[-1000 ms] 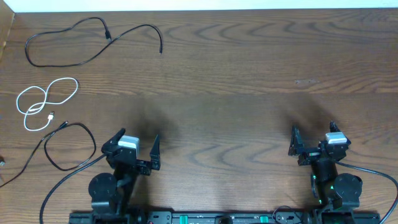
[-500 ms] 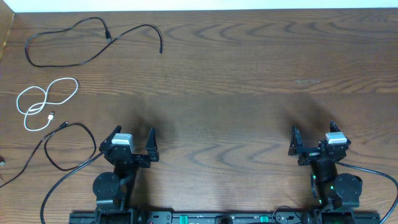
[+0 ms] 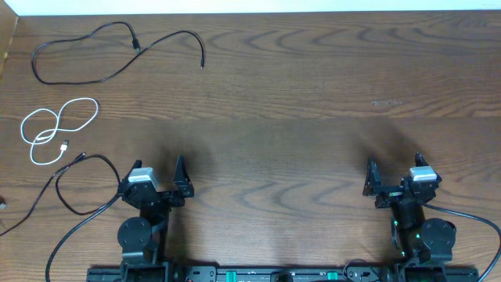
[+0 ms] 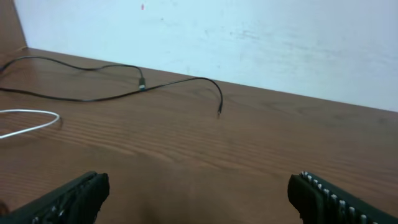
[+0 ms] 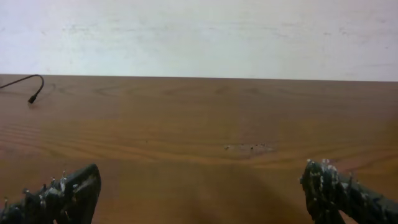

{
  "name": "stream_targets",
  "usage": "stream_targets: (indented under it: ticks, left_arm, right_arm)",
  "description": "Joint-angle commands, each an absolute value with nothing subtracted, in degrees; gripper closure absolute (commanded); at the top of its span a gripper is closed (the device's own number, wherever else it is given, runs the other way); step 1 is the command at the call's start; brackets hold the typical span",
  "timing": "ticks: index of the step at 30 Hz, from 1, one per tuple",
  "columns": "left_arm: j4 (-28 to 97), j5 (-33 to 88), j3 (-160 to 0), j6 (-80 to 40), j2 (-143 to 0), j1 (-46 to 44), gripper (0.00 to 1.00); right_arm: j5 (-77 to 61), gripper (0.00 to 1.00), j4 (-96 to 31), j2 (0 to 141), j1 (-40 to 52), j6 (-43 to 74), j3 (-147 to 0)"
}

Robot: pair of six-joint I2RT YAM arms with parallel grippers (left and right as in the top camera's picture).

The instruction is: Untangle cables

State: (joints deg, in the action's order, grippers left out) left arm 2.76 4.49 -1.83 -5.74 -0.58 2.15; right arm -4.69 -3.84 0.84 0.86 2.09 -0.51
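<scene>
The cables lie apart on the left side of the table, none crossing another. A long black cable point(image 3: 86, 69) curves along the far left edge, its free end point(image 4: 219, 112) pointing toward the middle. A white cable point(image 3: 59, 125) lies coiled in two loops below it. A second black cable point(image 3: 82, 188) forms a loop near the front left. My left gripper point(image 3: 154, 175) stands open just right of that loop, holding nothing. At the front right, far from all the cables, my right gripper point(image 3: 394, 169) is open and empty too.
A thicker black arm wire point(image 3: 74, 239) runs from the left arm's wrist toward the front edge. The wooden table point(image 3: 297, 102) ends at a white wall point(image 4: 261, 37) at the back. A small scuff point(image 5: 249, 148) marks the wood ahead of the right gripper.
My left gripper has swung to the left and now sits closer to the front-left black loop. The right arm and the cables have not moved.
</scene>
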Motion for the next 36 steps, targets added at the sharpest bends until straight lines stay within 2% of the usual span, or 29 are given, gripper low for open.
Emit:
stream_targets:
  ticks: [1, 11, 36]
  left_arm:
    - [4.01, 3.4, -0.23, -1.91, -0.05, 1.58, 0.03]
    - [4.14, 3.36, -0.23, 1.52, -0.05, 0.93, 0.02]
    - [3.79, 3.4, -0.23, 1.48, -0.23, 0.93, 0.02]
  right_arm:
    - [-4.64, 0.01, -4.01, 0.38, 0.4, 1.43, -0.3]
    - [-4.64, 0.01, -4.01, 0.38, 0.4, 1.43, -0.3]
    - [-4.64, 0.01, -4.01, 0.38, 0.4, 1.43, -0.3]
